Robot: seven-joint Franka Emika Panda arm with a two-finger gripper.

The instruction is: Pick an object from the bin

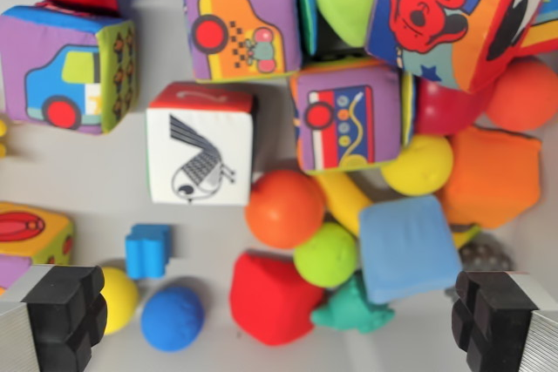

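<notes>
Wrist view looks straight down into the bin (pixel 105 180), pale floor, packed with soft toys.

Pincer (pixel 283 320): 2 black fingertips (pixel 65 315) at the bottom corners of the frame, 1 lower left, 1 lower right. Spread wide, released, nothing held, nothing touching either pad as far as I can see.

What sits in the gap, bottom centre: red soft block (pixel 272 298), green ball (pixel 327 254), teal soft shape (pixel 353 309), blue soft block (pixel 408 248). Orange ball (pixel 285 208) just above them, mid-frame. All crowded, touching each other.

Likely target, my judgement: the red soft block. It lies almost dead centre between the tips, slightly toward the frame's top from the line joining them. No clear long axis, roughly squarish with 1 pointed corner toward the top left. The closing line runs left-right across the frame, so no wrist turn looks needed.

Left of it: blue ball (pixel 172 318) near the left tip, yellow ball (pixel 120 298) partly tucked behind that tip, small blue block (pixel 148 250) above them. These stand apart on bare floor, so they are easier singles if the cluster is too tight.

Upper half: cloth cubes, incl. white bird cube (pixel 200 156) and purple car cube (pixel 65 67), well away from the tips.

Risk: closing on the red block may drag in the teal shape or green ball touching its right side. Height above the toys cannot be judged from this single view.
</notes>
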